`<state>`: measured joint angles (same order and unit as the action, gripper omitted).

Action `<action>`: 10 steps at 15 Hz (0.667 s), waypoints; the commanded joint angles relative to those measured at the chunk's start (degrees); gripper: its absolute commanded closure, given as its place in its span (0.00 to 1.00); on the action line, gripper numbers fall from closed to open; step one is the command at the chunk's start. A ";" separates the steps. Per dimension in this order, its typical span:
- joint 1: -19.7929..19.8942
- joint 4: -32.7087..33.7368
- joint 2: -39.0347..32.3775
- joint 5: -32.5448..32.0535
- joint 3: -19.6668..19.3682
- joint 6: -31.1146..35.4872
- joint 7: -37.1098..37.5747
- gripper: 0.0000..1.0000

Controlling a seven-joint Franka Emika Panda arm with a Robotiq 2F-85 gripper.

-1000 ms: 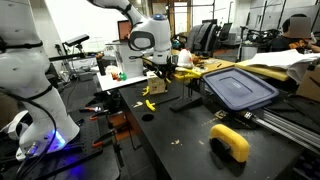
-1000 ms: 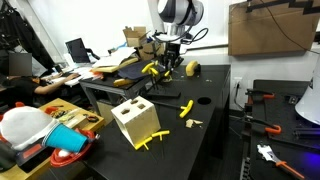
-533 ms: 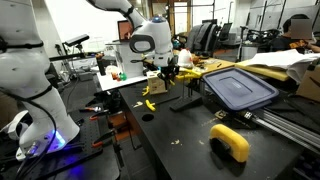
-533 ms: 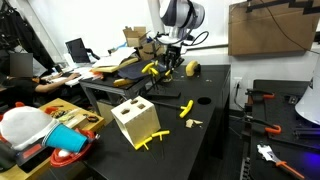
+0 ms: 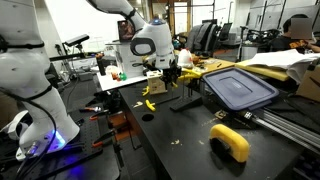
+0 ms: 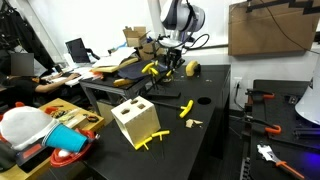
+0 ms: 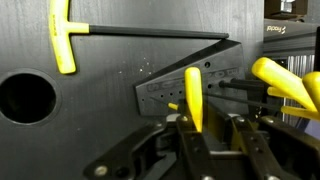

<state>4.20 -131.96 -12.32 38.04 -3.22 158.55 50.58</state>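
Note:
In the wrist view my gripper [image 7: 216, 132] is shut on a yellow-handled hex key [image 7: 193, 95], whose handle stands upright above the fingers. Right behind it lies a black metal key holder [image 7: 160, 92] with rows of holes. More yellow handles [image 7: 284, 84] sit at the holder's right end. A loose T-handle hex key [image 7: 64, 38] lies on the black table at the upper left. In both exterior views the gripper [image 5: 166, 77] [image 6: 168, 64] hangs low over the table's far part, among the yellow tools [image 6: 151, 70].
A round hole [image 7: 24, 97] opens in the black tabletop [image 5: 180, 135]. A wooden block with holes [image 6: 135, 122], a loose yellow key [image 6: 187, 108], a grey bin lid [image 5: 238, 88] and a yellow curved object [image 5: 231, 141] lie around. Another key [image 5: 150, 103] lies near the edge.

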 commanded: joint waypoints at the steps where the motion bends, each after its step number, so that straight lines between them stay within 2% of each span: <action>1: 1.34 0.07 -0.74 3.75 0.99 1.85 -4.71 0.95; 10: 3.08 1.53 -2.09 12.39 2.22 2.98 -16.22 0.95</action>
<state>6.31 -131.47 -14.13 47.28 -2.30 160.43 38.07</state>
